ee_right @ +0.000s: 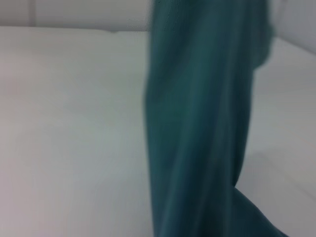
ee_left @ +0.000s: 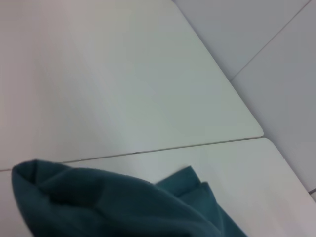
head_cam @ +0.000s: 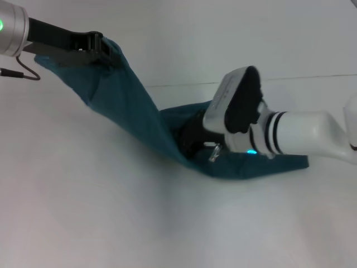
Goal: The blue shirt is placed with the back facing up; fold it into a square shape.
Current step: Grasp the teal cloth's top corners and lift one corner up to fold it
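L gripper [head_cam: 109, 51] is clamped on one end of the blue shirt [head_cam: 139, 111], held high w/ cloth stretched taut, while R gripper [head_cam: 195, 137] moves low at the shirt's middle over the white table [head_cam: 83, 212], fingers hidden so can't tell if it holds cloth.

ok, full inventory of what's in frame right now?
blue shirt: one, dark teal-blue, one end lifted up at far left, stretched taut down to the other end lying on the table right of centre.
table: one, white, under everything; a seam runs across its far part.
left gripper: one, black, far left, raised, shut on the shirt's lifted end.
right gripper: one, black, on a white arm, low at the shirt's middle near centre; fingers hidden by cloth.
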`<state>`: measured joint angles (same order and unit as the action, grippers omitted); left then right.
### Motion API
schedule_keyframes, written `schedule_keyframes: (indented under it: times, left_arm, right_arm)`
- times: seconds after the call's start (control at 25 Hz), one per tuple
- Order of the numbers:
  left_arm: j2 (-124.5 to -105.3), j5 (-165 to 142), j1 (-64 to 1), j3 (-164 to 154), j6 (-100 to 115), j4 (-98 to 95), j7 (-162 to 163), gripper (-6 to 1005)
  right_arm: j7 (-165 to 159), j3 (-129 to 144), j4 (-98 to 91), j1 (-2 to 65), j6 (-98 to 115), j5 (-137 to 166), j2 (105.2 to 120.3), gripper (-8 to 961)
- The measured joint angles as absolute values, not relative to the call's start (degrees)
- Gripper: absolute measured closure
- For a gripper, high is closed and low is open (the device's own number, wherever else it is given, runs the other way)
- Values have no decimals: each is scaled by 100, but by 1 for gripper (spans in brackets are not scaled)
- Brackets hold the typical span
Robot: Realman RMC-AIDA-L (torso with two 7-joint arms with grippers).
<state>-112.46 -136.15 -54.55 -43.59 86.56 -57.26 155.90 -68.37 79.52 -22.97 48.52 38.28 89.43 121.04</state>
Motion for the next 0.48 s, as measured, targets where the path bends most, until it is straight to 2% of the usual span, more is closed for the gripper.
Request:
schedule_keyframes:
  times: [0.32, 0.48]
  left_arm:
    - [-11177, -13653, -5410, -4359, 8716, -5737, 15580, 936]
    - [-11158, -13656, -5385, -4388, 8708, -5709, 15527, 939]
  right_arm:
    - [-7247, 8885, -2309, 5087, 4070, 8457, 12147, 954]
    - [-7444, 8885, -2376, 5008, 4139, 8191, 12095, 954]
